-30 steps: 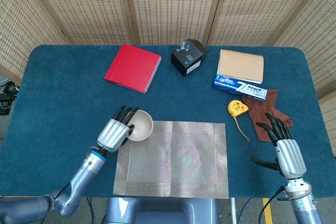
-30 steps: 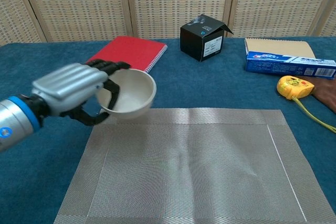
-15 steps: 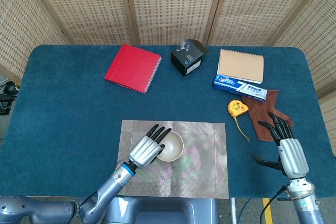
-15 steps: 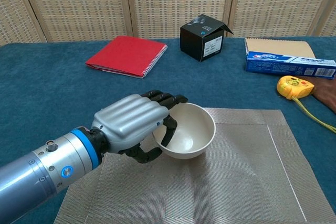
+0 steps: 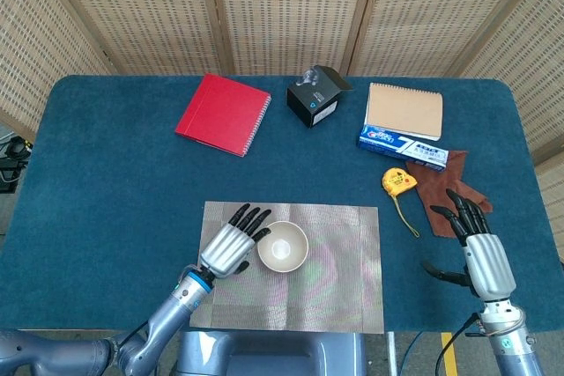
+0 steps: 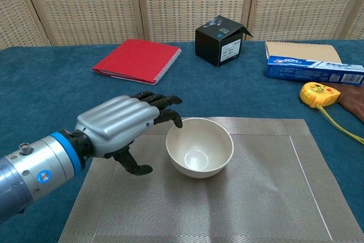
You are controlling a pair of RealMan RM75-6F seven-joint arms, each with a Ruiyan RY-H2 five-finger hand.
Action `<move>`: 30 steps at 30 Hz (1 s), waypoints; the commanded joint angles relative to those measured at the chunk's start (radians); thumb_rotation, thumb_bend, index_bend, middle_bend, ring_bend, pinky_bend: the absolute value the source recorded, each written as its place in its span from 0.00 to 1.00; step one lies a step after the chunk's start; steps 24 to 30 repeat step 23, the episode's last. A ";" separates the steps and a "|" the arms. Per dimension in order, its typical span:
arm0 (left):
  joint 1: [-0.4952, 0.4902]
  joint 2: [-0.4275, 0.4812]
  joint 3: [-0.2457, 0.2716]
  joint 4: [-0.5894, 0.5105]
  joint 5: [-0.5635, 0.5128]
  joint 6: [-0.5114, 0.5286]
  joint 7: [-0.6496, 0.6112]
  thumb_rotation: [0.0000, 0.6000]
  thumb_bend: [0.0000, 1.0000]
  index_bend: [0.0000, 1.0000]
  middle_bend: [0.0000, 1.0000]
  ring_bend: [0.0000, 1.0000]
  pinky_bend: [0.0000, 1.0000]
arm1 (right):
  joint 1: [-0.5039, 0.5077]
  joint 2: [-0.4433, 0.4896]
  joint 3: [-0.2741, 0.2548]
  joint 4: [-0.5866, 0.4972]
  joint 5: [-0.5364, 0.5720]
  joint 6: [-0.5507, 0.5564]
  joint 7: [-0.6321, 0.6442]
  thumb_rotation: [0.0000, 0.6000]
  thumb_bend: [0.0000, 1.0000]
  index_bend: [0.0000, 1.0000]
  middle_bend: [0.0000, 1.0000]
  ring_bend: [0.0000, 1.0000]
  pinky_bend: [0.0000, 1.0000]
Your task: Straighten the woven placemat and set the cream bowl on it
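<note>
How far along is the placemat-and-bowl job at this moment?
Nearly done, it seems. The woven placemat lies flat and square to the table edge, and the cream bowl sits upright near its middle. The left hand is beside the bowl with fingers spread, apart from it and holding nothing. The right hand is open near the table's right edge. What is left: pulling the left arm clear.

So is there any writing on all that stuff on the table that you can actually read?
None reads clearly.
Blue and white carton: red and blue print along its side, too blurred to read.
Black box: white sticker with small print, too small to read.
Yellow tape measure: dark label, unreadable.
Red notebook and tan notebook: no visible text.
</note>
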 commanded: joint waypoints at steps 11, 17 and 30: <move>0.250 0.382 0.020 -0.160 0.006 0.349 -0.181 1.00 0.19 0.24 0.00 0.00 0.00 | 0.020 -0.034 -0.009 0.032 0.038 -0.068 -0.107 1.00 0.15 0.22 0.00 0.00 0.00; 0.358 0.539 0.062 -0.182 0.035 0.459 -0.263 1.00 0.18 0.15 0.00 0.00 0.00 | 0.029 -0.058 -0.003 0.058 0.064 -0.087 -0.198 1.00 0.15 0.21 0.00 0.00 0.00; 0.412 0.601 0.072 -0.198 0.029 0.493 -0.309 1.00 0.18 0.04 0.00 0.00 0.00 | 0.032 -0.085 0.011 0.084 0.088 -0.083 -0.303 1.00 0.14 0.18 0.00 0.00 0.00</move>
